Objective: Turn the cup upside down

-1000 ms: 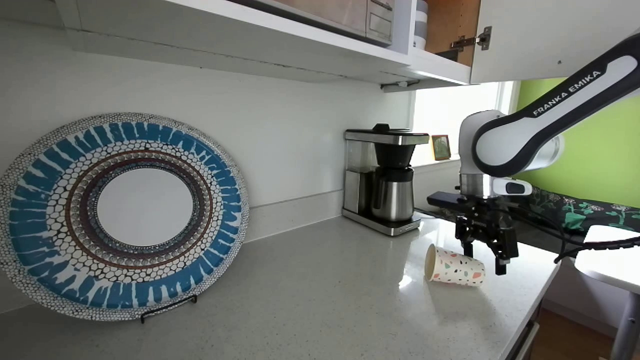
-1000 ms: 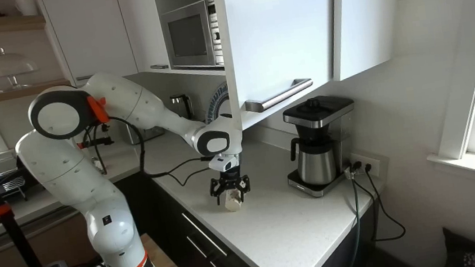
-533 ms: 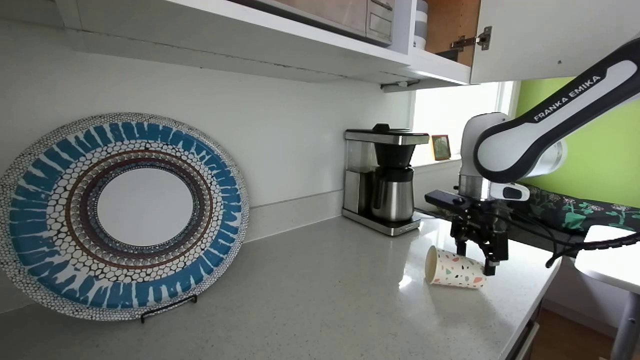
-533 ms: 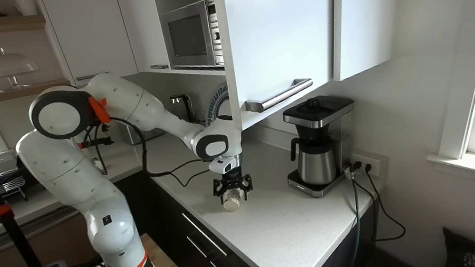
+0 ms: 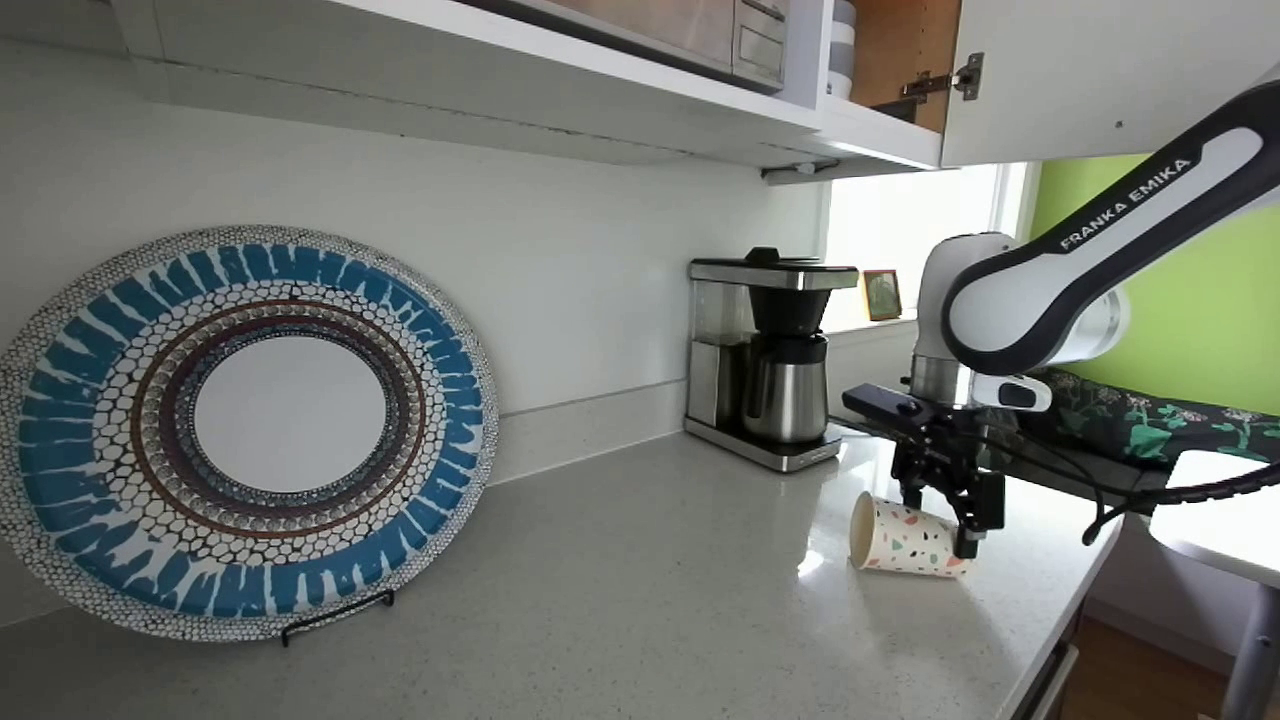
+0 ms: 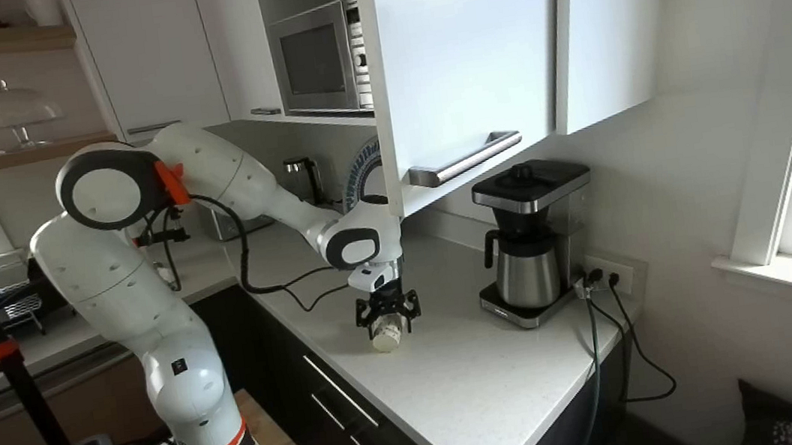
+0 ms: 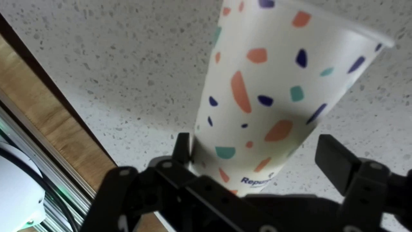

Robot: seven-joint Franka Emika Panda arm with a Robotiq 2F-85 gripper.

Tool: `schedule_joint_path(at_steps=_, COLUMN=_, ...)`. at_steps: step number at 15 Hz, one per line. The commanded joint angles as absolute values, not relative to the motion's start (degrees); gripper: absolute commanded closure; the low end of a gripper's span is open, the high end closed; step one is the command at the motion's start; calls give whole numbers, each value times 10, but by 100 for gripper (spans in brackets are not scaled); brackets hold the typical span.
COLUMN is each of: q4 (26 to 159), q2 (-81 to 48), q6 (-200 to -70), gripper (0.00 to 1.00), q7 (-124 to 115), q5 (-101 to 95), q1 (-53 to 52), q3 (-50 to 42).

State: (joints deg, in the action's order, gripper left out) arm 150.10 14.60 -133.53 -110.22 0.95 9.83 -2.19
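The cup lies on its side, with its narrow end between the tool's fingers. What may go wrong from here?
One finger sits at the side of the cup, perhaps touching, while a gap shows beside the opposite finger, so closing the tool may push or roll the cup along the counter. The narrow end would be gripped, so the wide end may swing down when lifted. Squeezing hard might dent the paper-looking cup.

Rounded white arm (image 6: 114, 299), black stripe (image 5: 1125, 206) lettered FRANKA EMIKA, orange elbow band (image 6: 172, 183), black cable (image 5: 1210, 489), black fingers (image 7: 338, 164)
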Motion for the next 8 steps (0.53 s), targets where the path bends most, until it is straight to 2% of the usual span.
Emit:
schedule_joint_path(at_steps=1, q4=1510, q2=134, q6=-1368, gripper=1, q7=-1106, q5=24, q1=91, q3=-17)
schedule_joint_path(at_steps=2, q4=1509, q2=131, q6=-1369, gripper=20, q7=-1107, q5=25, q1=91, q3=-17)
schedule_joint_path(at_steps=4, q4=1510, q2=130, q6=-1370, gripper=31, q7=-1109, q5=21, q1=93, q3=-18)
schedule_joint_path(at_steps=6, q4=1509, q2=132, q6=-1370, gripper=48, q7=-1109, q5=15, q1=95, q3=-18)
schedule_joint_path(at_steps=8, q4=1506, q2=137, q6=-1367, gripper=56, q7=-1110, q5=6, q1=97, q3=-16)
